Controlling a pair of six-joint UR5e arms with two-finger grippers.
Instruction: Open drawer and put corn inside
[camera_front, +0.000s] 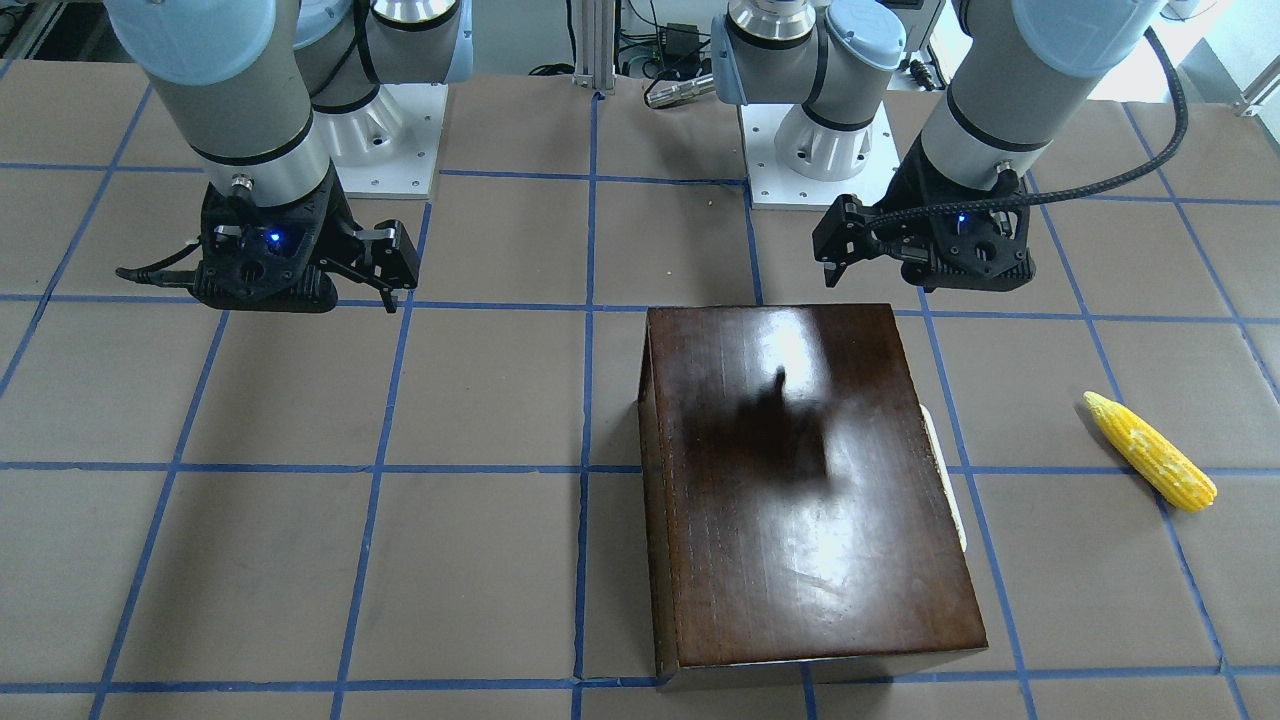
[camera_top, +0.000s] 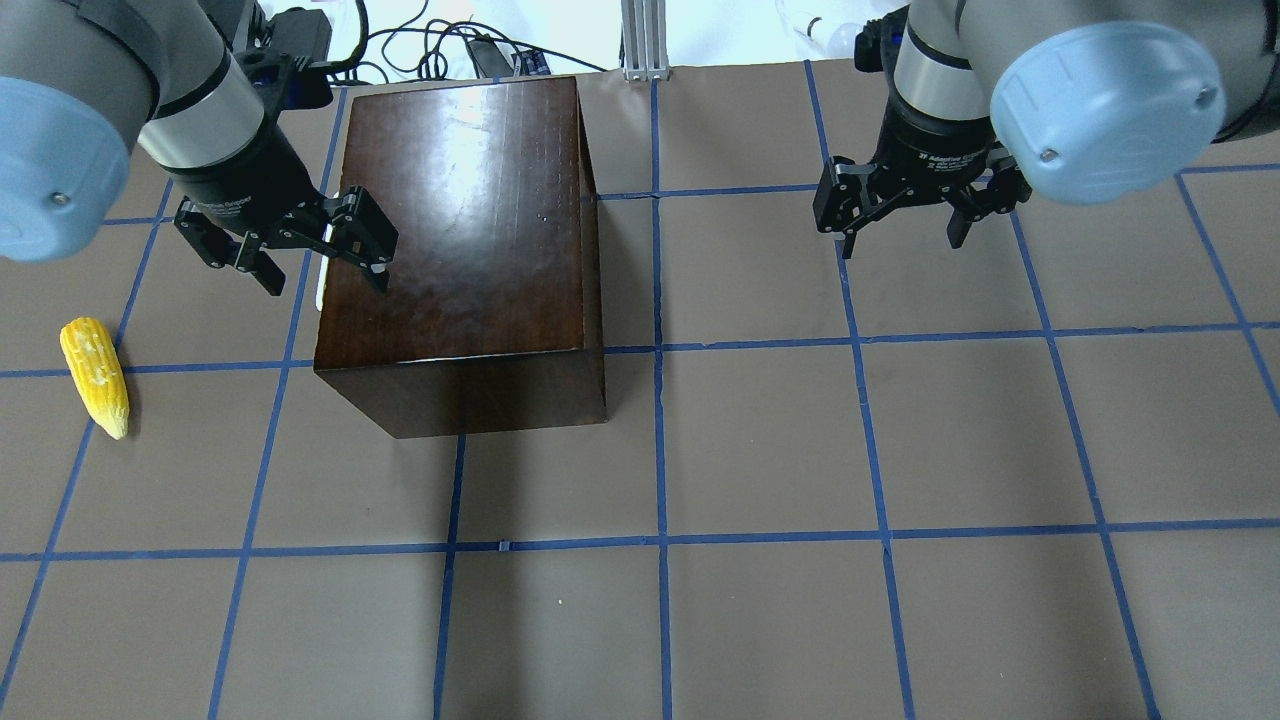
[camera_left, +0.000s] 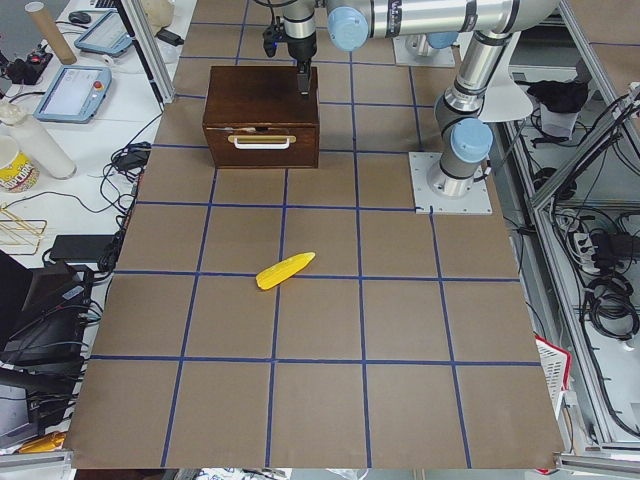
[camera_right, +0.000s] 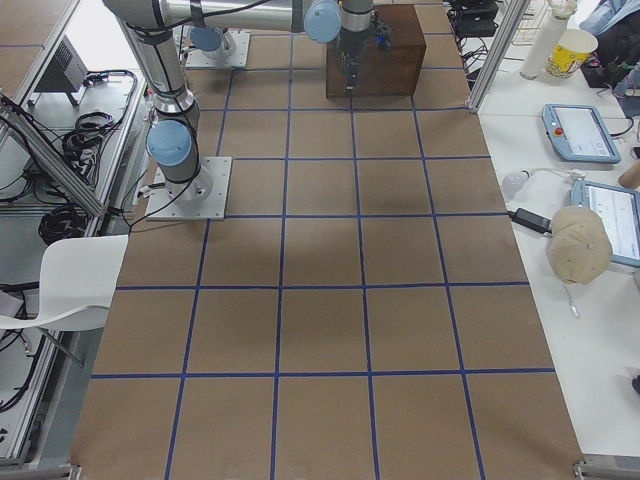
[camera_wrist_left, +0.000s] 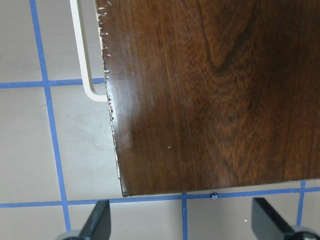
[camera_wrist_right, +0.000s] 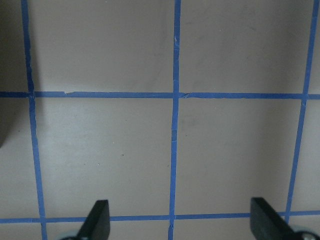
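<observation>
The drawer (camera_left: 305, 140), of which only the chipped dark brown front panel shows, sits shut and flush in the glossy dark brown wooden box (camera_top: 460, 230). The box stands on the brown paper-covered table (camera_top: 760, 450), which is gridded with blue tape. The panel faces the robot's left. The white bar handle (camera_wrist_left: 81, 50) on it runs level along that face, its long axis pointing from the robot's side toward the operators' side. The left gripper (camera_top: 322, 270) hangs above the box's upper edge on that same side, pointing down, jaws spread wide and holding nothing. In the left wrist view one finger (camera_wrist_left: 97, 222) stands nearly in line with the handle and the other sits off toward the middle of the box top. The line between the jaws crosses the handle's axis at about a right angle, which suits a pinch across the bar. The handle lies below and outboard of the jaws' centre, so in my judgement the arm must shift toward the robot's left and descend before closing. The right gripper (camera_top: 900, 235), jaws likewise spread and empty, hovers over bare table well apart from the box, on the side away from the handle. The left arm is plainly the nearer. The tapered yellow corn cob (camera_top: 95, 375) lies flat on the table farther to the robot's left, well apart from the box on the drawer's side, with its point toward the robot. The opening step is not yet begun.
</observation>
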